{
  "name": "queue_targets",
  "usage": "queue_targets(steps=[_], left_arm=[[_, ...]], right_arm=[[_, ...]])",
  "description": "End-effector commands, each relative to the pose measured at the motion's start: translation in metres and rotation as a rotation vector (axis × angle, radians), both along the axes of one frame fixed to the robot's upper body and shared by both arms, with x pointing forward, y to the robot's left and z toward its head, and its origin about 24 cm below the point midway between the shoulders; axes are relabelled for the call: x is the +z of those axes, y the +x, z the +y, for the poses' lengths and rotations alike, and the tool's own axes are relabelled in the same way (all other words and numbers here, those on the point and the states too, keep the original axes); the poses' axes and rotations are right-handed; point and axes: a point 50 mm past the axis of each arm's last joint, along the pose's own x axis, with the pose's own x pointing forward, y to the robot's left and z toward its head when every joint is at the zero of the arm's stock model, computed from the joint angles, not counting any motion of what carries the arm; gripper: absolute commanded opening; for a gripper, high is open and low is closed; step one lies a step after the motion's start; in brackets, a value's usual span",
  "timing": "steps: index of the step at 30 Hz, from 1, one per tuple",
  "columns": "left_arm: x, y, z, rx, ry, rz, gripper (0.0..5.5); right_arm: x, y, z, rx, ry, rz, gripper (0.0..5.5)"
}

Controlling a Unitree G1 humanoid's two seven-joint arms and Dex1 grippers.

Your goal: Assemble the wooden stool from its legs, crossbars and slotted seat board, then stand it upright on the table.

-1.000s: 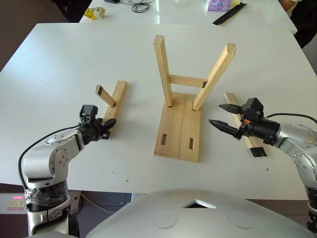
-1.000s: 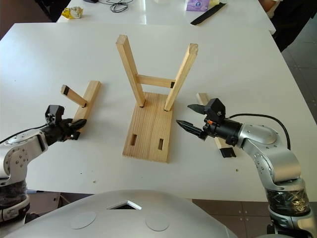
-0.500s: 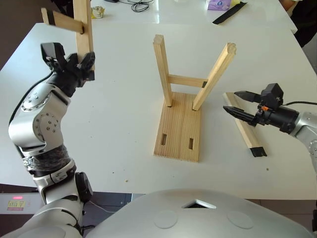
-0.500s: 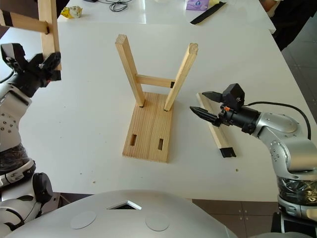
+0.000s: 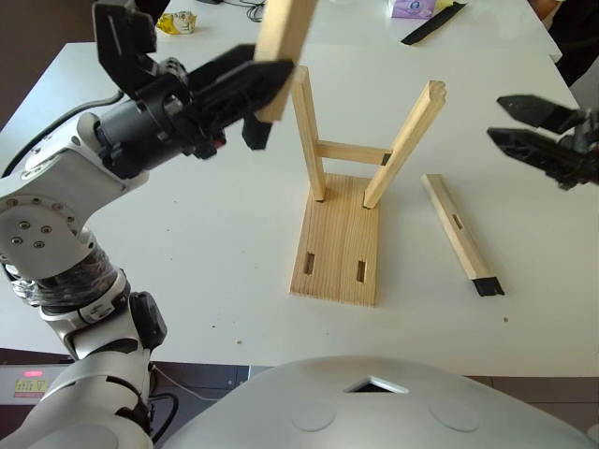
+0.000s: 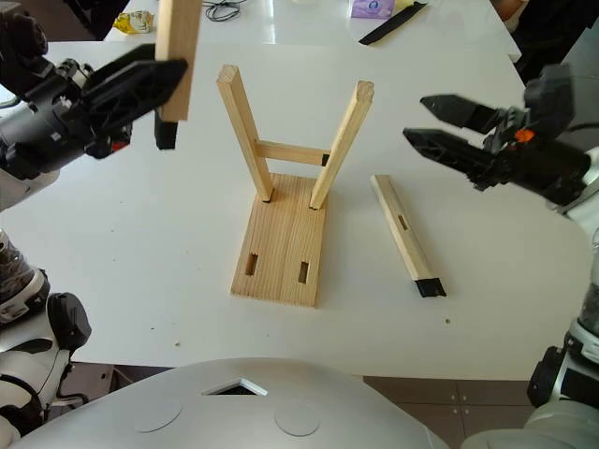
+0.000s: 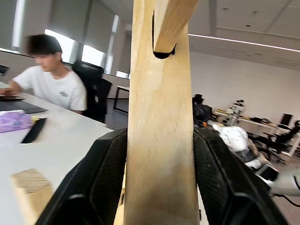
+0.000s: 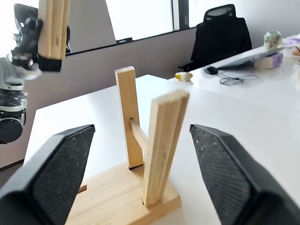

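Open-plan office used as a robotics lab: a broad white table (image 5: 112, 187) stands before a second desk (image 5: 328, 30) strewn with cables (image 6: 225, 11). A black swivel chair (image 8: 220, 33) sits by the windows (image 8: 140, 18), and strip lights (image 7: 243, 42) cross the ceiling above distant workstations (image 7: 276, 129).
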Motion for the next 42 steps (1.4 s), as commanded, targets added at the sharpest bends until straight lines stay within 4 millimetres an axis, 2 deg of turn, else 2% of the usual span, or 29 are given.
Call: queue_targets(steps=[1,9,18,24,33,42], left_arm=[[0.004,-0.007,-0.009,-0.087,-0.033,-0.003,2.1],[0.001,-0.017,-0.029,-0.292,-0.047,0.022,2.1],[-0.025,-0.014,-0.043,-0.358,0.052,0.048,2.1],[-0.037,-0.009,-0.044,-0.352,0.088,0.057,2.1],[-0.039,-0.006,-0.049,-0.356,0.09,0.033,2.1],[-0.043,-0.008,-0.047,-0.352,0.101,0.03,2.1]], right_arm=[[0.018,0.008,0.017,0.12,0.001,-0.02,3.73],[0.03,0.011,0.057,0.391,0.042,0.021,4.68],[0.044,0.014,0.086,0.571,0.041,0.114,4.68],[0.046,0.01,0.097,0.647,0.03,0.165,4.68],[0.046,0.01,0.102,0.665,0.023,0.187,4.68],[0.042,0.012,0.1,0.639,-0.017,0.171,3.34]])
